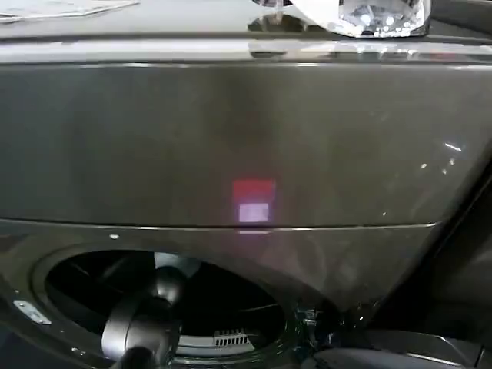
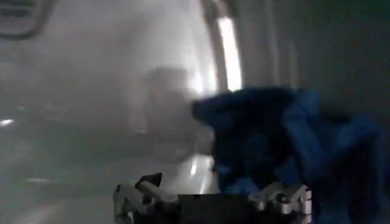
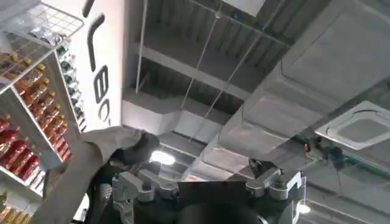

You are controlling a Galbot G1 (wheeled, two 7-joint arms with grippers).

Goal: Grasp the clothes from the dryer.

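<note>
The left arm reaches in through the round porthole of the dryer, and that makes sense: the clothes sit deep in the drum, so the arm has to go in wrist-first to get at them. From the head camera that arm is a dark rounded shape plunging into the opening, under a small red light glowing on the front panel. On top of the machine stands a clear glassy object.

Now the left wrist camera gives what the head cannot: the inside of the drum. A crumpled blue garment lies on the drum floor against the curved wall, just ahead of the left gripper. Its fingers stand spread wide, with nothing between them, and the cloth lies near the far-side fingertip, not yet pinched.

The right gripper points up at the ceiling, ducts and a shelf of bottles, so that arm looks parked and out of the way. Its fingers are spread and bare, with a pale draped cloth beside it. My read: the closing pinch is next.
</note>
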